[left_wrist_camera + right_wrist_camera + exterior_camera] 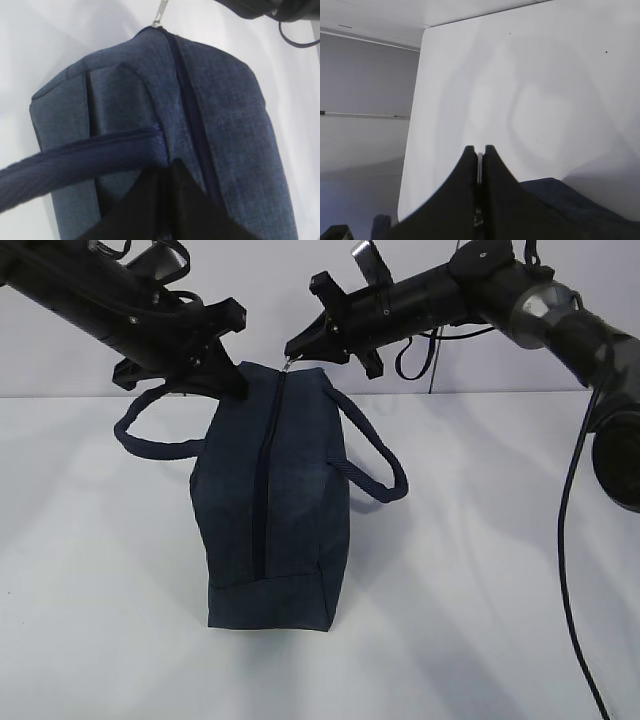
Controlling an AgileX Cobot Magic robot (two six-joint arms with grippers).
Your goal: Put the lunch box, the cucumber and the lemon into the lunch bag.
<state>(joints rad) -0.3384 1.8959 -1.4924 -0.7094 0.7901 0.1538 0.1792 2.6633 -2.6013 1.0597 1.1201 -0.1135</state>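
The dark navy lunch bag (270, 500) stands on the white table with its top zipper (262, 470) shut along its whole length. My left gripper (235, 388) is shut, pinching the bag's fabric at the far end, beside the base of a loop handle (75, 165); in the left wrist view its tips (167, 167) press into the cloth. My right gripper (293, 352) is shut on the metal zipper pull (291, 362), a thin silver strip between its fingers (479, 150). The lunch box, the cucumber and the lemon are out of view.
White table (480, 560) spreads around the bag, with the second loop handle (380, 475) hanging to the right. A black cable (570, 540) trails down from the right arm. A pale wall stands behind the table.
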